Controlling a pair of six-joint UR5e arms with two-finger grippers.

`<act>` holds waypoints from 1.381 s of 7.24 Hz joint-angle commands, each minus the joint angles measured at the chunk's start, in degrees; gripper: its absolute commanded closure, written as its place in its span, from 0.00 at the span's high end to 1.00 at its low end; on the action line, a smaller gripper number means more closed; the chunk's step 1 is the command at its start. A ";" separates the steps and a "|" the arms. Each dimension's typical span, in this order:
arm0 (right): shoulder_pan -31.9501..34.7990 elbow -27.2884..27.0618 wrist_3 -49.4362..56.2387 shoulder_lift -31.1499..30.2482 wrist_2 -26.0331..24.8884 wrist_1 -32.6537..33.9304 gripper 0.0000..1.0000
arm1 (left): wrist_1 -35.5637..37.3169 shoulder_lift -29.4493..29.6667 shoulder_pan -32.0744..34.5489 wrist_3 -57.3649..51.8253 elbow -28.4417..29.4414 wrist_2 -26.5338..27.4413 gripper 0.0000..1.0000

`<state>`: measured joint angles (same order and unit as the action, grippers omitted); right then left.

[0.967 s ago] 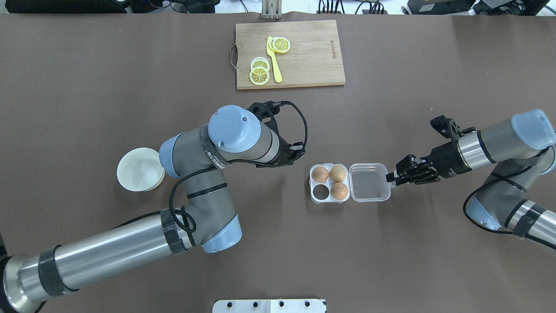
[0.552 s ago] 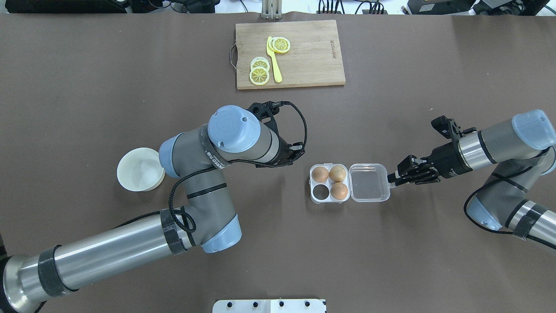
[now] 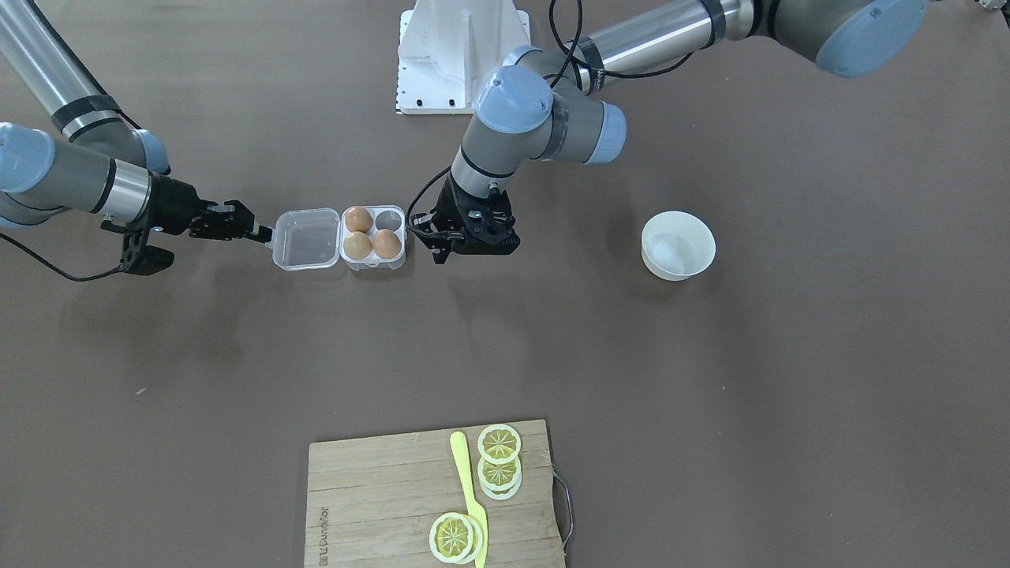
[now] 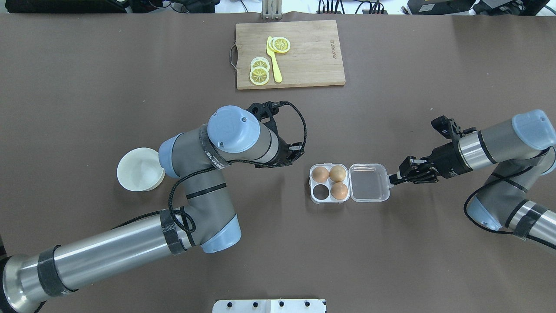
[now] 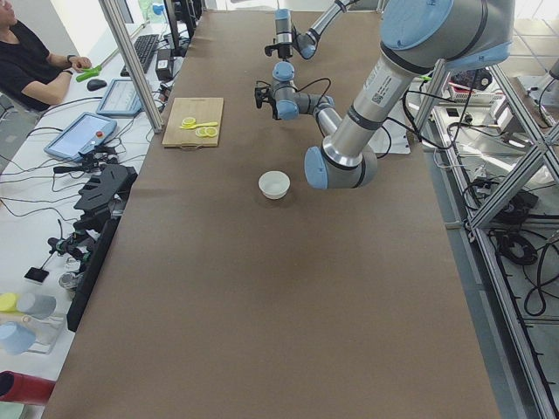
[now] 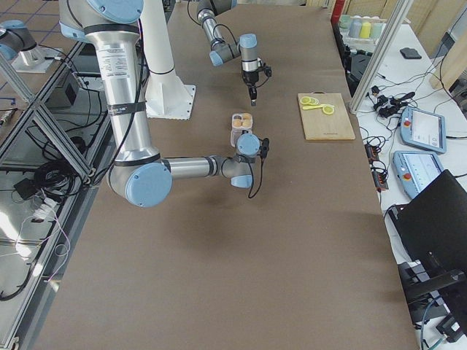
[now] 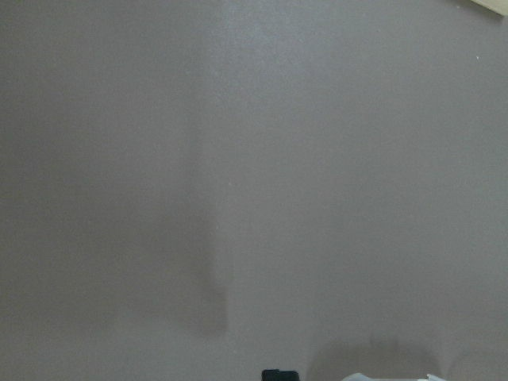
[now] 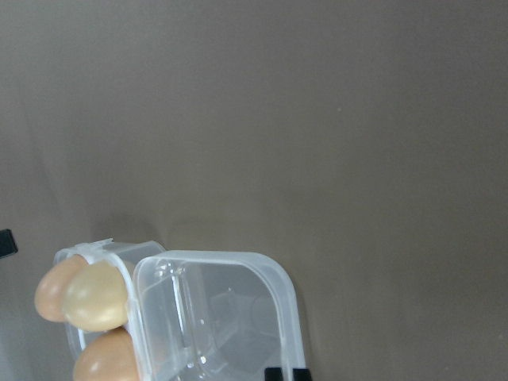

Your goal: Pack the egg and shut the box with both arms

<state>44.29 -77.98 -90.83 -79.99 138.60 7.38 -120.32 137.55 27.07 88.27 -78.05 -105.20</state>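
Observation:
The clear box [image 4: 314, 194] lies open mid-table, with its lid [image 4: 369, 182] flat to the right. Three tan eggs [image 4: 320, 174] [image 4: 337, 173] [image 4: 339, 190] sit in its cups, and the near-left cup [image 4: 321, 191] is empty. My right gripper [image 4: 392, 179] is low at the lid's outer edge, jaws closed on the rim; the right wrist view shows its fingertips [image 8: 274, 373] at the lid [image 8: 214, 317]. My left gripper [image 3: 439, 254] points down beside the box's cup side, apart from it, and looks shut and empty. The left wrist view shows one dark fingertip block [image 7: 279, 375].
An empty white bowl [image 4: 140, 169] stands left of my left arm. A wooden cutting board [image 4: 312, 56] with lemon slices [image 4: 259, 71] and a yellow knife [image 4: 273, 65] lies at the far edge. The white base stand [image 4: 269, 305] is at the near edge.
My right gripper's fingers have closed in on the lid's outer edge. The left arm, box and eggs have stayed put.

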 commanded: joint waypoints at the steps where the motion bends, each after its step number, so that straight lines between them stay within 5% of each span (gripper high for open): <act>1: 0.18 -0.41 -0.22 0.18 0.00 0.00 0.00 | 0.00 0.00 0.00 0.06 0.00 0.00 0.00; 6: 2.55 -1.38 -0.40 0.62 2.37 0.00 0.00 | -0.44 0.00 -0.09 0.14 0.52 0.00 0.00; 10: 3.08 -2.08 -0.49 0.71 2.72 0.00 0.00 | -8.79 0.61 -1.49 4.19 4.57 0.35 0.00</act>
<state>47.30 -79.85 -91.29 -79.29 141.29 7.44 -128.10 137.89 26.18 91.82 -74.14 -104.95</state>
